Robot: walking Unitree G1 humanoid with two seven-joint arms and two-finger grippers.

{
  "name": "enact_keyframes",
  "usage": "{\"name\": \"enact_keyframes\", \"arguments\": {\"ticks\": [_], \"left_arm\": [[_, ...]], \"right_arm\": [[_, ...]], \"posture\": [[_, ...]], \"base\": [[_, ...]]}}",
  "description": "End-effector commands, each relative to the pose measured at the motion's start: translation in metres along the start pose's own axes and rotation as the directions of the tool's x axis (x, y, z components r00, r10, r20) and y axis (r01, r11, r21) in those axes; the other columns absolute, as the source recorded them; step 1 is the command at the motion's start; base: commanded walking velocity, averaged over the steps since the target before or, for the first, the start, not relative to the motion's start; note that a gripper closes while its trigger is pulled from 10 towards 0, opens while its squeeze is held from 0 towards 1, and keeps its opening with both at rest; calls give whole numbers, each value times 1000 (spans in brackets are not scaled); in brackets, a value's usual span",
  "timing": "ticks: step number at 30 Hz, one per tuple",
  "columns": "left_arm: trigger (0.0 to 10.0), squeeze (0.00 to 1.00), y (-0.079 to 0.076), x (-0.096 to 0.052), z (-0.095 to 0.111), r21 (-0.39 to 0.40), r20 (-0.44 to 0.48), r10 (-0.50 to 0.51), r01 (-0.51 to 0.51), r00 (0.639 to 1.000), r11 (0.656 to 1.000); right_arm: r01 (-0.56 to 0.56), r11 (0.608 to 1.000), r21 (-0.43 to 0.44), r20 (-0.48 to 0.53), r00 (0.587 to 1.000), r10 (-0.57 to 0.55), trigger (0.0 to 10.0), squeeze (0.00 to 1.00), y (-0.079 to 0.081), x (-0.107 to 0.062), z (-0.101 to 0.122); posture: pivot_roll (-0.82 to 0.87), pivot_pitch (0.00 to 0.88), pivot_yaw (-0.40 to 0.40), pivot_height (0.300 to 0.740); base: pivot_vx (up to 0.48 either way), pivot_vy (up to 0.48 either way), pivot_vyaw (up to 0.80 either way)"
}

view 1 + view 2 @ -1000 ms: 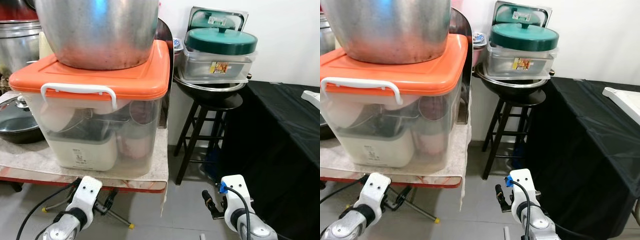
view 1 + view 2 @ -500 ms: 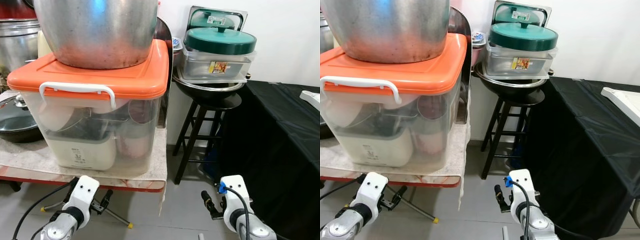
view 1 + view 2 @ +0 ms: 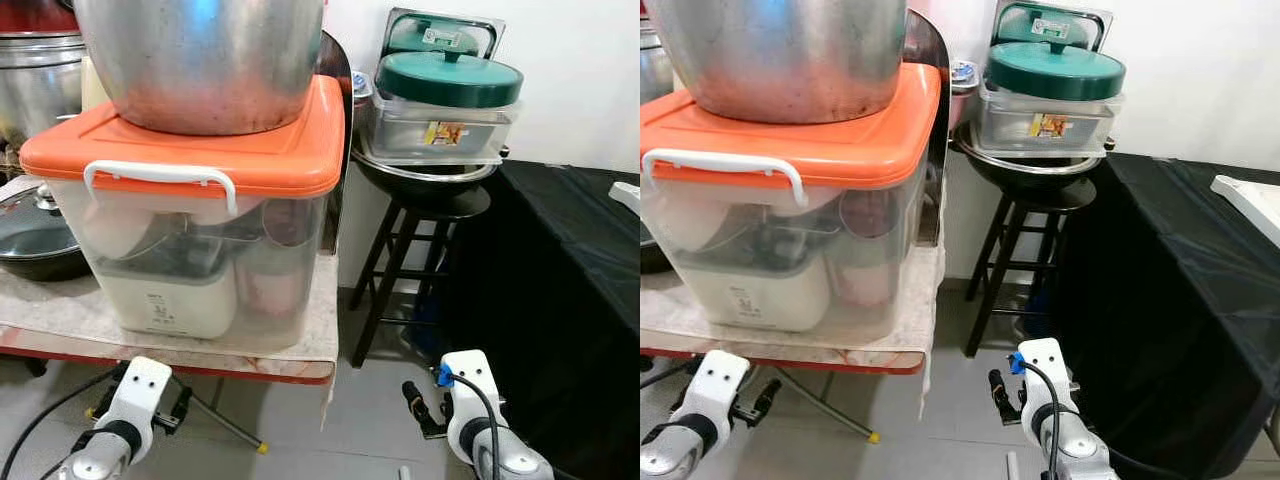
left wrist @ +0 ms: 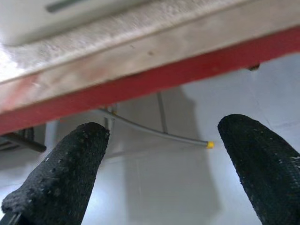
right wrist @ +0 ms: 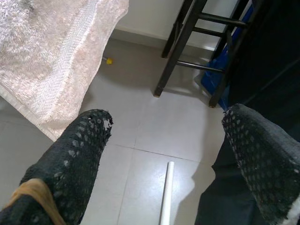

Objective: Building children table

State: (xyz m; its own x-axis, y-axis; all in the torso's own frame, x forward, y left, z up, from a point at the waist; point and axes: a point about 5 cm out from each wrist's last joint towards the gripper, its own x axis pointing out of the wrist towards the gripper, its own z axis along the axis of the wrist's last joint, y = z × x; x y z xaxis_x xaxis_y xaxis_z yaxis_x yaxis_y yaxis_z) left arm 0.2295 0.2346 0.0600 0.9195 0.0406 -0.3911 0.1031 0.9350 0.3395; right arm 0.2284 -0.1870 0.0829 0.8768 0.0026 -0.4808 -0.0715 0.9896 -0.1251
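Left pincer (image 3: 178, 410): is seen lowered and drawn back toward the robot's left since the earlier frames; it is now held below the red front edge of the desk (image 3: 250, 372), fingers parted, nothing between them. In the left wrist view the two black fingers (image 4: 56, 178) are spread wide against grey floor, with a thin metal rod with a yellow tip (image 4: 161, 136) lying beyond.

Right pincer (image 3: 412, 402): is kept low over the floor tiles beside the black-draped surface (image 3: 590, 260), fingers apart and empty, its place unchanged.

Desk load: clear storage box with orange lid (image 3: 210, 160), a large steel pot (image 3: 200, 55) stood on the lid, a towel (image 3: 320, 330) hung over the desk's right front corner. Nothing on it has been shifted.

Adjacent: black stool (image 3: 410, 250) carrying a wok and a green-lidded container (image 3: 445, 90).

Task items: no children's table or parts can be identified with certainty; a white piece (image 3: 1248, 200) is noted at the far right on the black cloth, and a white tube (image 5: 165, 194) on the floor by the right pincer. Either may belong to the kit; this cannot be told.

Assessment: the left arm's retreat is judged a stowing for walking; assembly is not yet begun.
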Motion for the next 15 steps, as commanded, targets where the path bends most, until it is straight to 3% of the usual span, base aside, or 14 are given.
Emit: {"name": "enact_keyframes", "arguments": {"ticks": [1,15], "left_arm": [[10000,0,-3,-1,-7,6,-39,-14,15,999,1000],[10000,0,-9,4,-6,-4,-44,-38,38,998,999]], "right_arm": [[-1,1000,4,-11,1000,1,10000,0,-2,-1,-1],[-1,1000,10,-3,1000,1,10000,0,0,-2,0]], "posture": [[55,0,-96,740],[50,0,-87,740]], "base": [[0,0,0],[0,0,0]]}}
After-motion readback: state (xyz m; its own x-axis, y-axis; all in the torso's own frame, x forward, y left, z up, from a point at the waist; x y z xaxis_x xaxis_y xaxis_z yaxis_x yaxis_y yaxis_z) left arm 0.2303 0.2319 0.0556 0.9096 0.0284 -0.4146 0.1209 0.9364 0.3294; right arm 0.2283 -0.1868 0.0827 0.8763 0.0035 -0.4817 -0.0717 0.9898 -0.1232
